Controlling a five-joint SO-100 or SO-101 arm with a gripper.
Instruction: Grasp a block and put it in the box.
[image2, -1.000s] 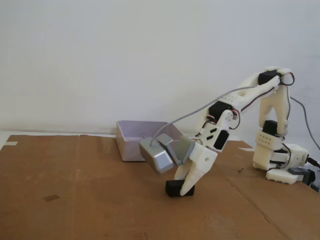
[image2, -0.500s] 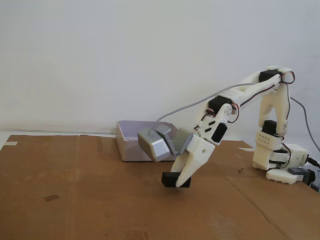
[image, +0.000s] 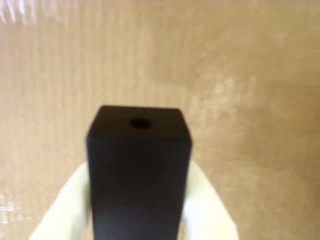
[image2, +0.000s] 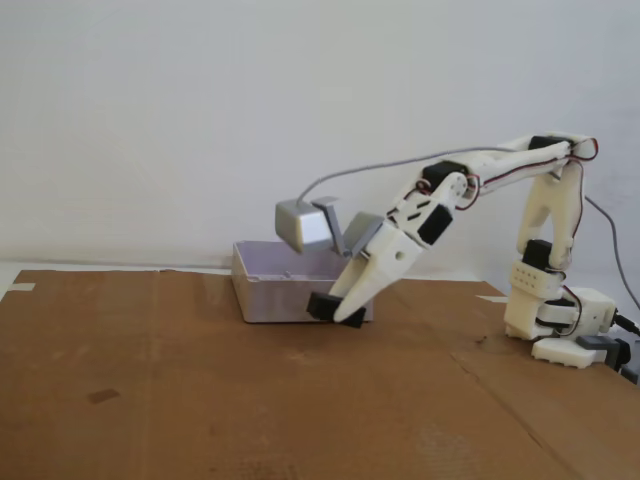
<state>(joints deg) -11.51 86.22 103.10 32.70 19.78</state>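
The black block (image2: 321, 306) hangs in the air, held in my white gripper (image2: 337, 312), which is shut on it. In the fixed view it sits in front of the near wall of the pale lavender-grey box (image2: 262, 294), about level with that wall. The wrist view shows the block (image: 139, 170) end-on with a small round hole in its top face, a white finger (image: 206, 202) pressed on each side, and brown cardboard below. The box is out of the wrist view.
Brown cardboard (image2: 180, 390) covers the table. The arm's white base (image2: 560, 325) stands at the right, with cables behind it. A grey camera housing (image2: 300, 224) rides above the gripper. A white wall stands behind.
The gripper has lifted the block off the cardboard and carried it up and to the left, toward the box. The arm has stretched out further.
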